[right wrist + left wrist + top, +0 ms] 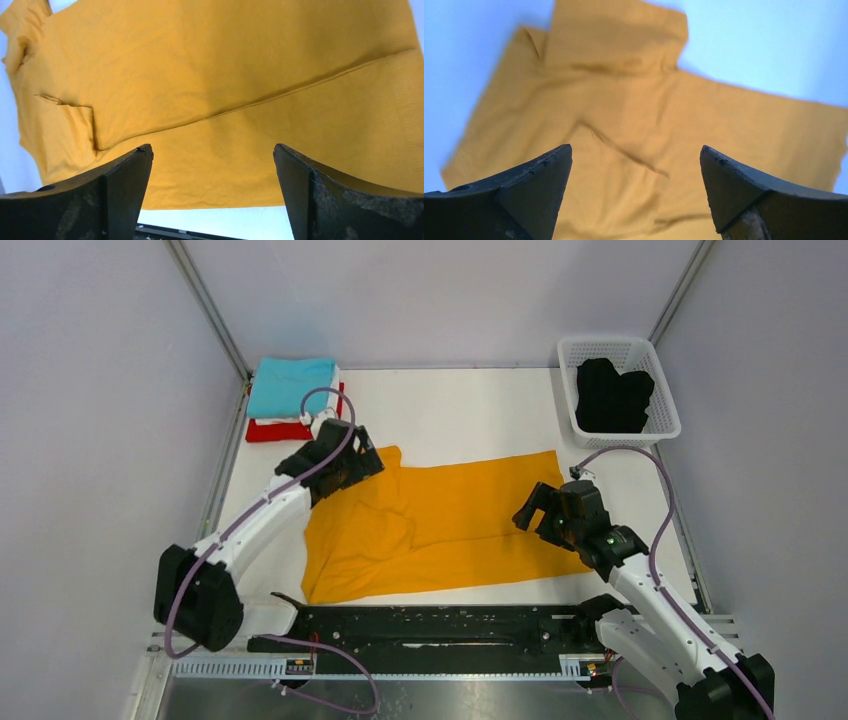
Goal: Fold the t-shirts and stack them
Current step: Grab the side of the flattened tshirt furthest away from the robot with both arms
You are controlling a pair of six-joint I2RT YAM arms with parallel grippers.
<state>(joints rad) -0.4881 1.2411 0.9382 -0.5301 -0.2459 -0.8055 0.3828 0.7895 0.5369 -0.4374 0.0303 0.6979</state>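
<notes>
An orange-yellow t-shirt (440, 525) lies partly folded lengthwise in the middle of the white table, with a sleeve folded in at its left. It fills the left wrist view (634, 125) and the right wrist view (225, 85). My left gripper (352, 464) hovers open and empty over the shirt's far left corner. My right gripper (537, 508) hovers open and empty over the shirt's right end. A folded stack with a teal shirt (290, 386) over white and red (275, 431) ones sits at the back left. A black shirt (612, 395) lies in the basket.
A white mesh basket (662, 426) stands at the back right corner. A black rail (440, 628) runs along the table's near edge between the arm bases. Grey walls close in the left, right and back sides.
</notes>
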